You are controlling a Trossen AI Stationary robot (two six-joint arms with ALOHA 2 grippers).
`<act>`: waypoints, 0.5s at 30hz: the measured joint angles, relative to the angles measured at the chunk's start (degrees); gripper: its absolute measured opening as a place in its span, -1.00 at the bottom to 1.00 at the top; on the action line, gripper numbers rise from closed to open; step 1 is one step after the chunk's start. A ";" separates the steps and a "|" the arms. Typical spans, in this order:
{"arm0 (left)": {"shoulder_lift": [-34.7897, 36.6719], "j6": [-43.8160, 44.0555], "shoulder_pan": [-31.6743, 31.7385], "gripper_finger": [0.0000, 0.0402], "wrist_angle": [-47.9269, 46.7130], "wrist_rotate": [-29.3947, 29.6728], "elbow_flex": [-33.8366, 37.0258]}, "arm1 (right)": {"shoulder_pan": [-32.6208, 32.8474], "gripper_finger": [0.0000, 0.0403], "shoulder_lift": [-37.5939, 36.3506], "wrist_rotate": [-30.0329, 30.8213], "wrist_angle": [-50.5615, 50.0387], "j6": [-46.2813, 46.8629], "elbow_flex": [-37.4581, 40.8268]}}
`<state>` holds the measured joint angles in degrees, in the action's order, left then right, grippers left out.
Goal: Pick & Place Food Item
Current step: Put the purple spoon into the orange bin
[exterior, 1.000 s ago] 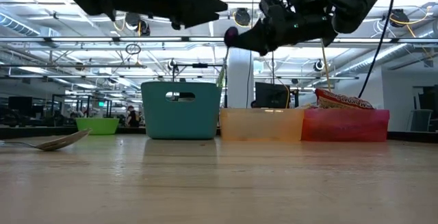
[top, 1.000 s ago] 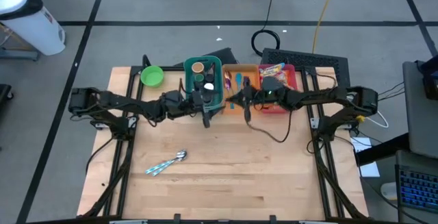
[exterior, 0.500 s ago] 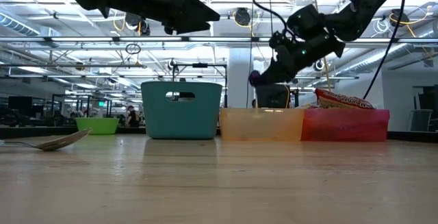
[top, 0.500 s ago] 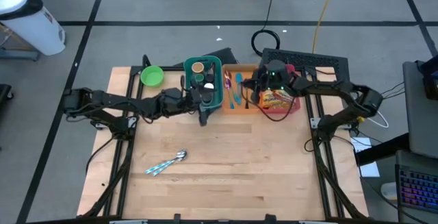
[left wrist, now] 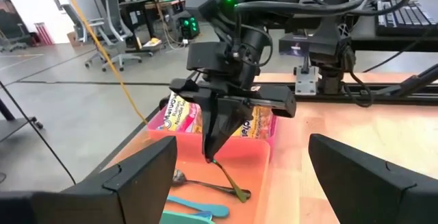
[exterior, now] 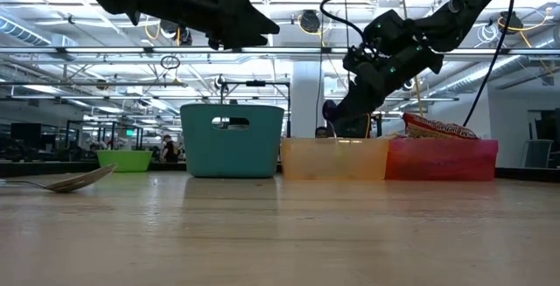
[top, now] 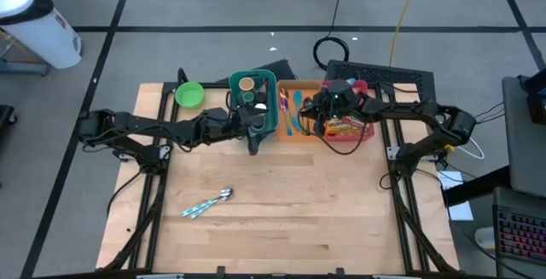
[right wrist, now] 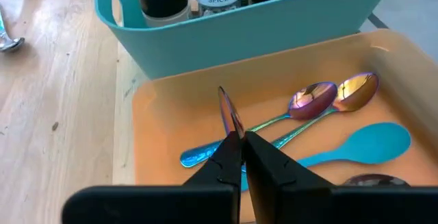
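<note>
Since half a second ago we see right hand dropped lower over orange translucent plastic tray; left arm barely shifted. Pale wooden plank table carries teal plastic bin of spice jars, orange tray, pink tray with crinkled snack bag. Right hand pinched tight on thin iridescent metal utensil handle, tip hanging above tray's iridescent spoons and blue spoon. Left hand spread wide, empty, beside teal bin's near side.
</note>
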<state>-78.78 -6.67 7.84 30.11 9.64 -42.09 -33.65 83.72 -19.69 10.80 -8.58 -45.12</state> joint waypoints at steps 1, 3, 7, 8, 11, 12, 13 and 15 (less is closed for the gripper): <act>0.00 0.05 0.02 0.69 0.00 0.01 0.00 | 0.00 -1.00 0.00 0.13 -0.16 0.26 0.00; 0.00 0.13 0.02 0.69 0.01 0.01 0.00 | 0.00 -1.00 0.00 0.12 -0.42 1.04 0.00; 0.00 0.26 0.01 0.69 0.00 -0.01 0.00 | 0.02 -1.00 0.00 0.07 -1.97 2.10 0.00; 0.00 0.48 0.00 0.69 -0.03 -0.01 0.00 | 0.06 -1.00 0.00 0.07 -2.59 2.12 0.00; 0.00 0.89 0.02 0.69 -0.35 -0.01 0.00 | 0.07 -0.99 0.00 0.07 -3.57 2.62 0.00; 0.00 0.92 0.02 0.69 -0.39 -0.01 0.00 | 0.07 -0.99 0.00 0.07 -3.53 3.09 0.00; 0.00 0.98 0.02 0.69 -0.41 -0.01 0.00 | 0.07 -0.98 0.00 0.07 -3.53 3.45 0.00; 0.00 1.01 0.02 0.69 -0.42 -0.01 0.00 | 0.07 -0.97 0.00 0.07 -3.89 3.61 0.00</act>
<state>-78.78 -5.66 7.86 29.69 9.63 -42.09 -33.58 83.72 -19.62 6.91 -4.97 -45.12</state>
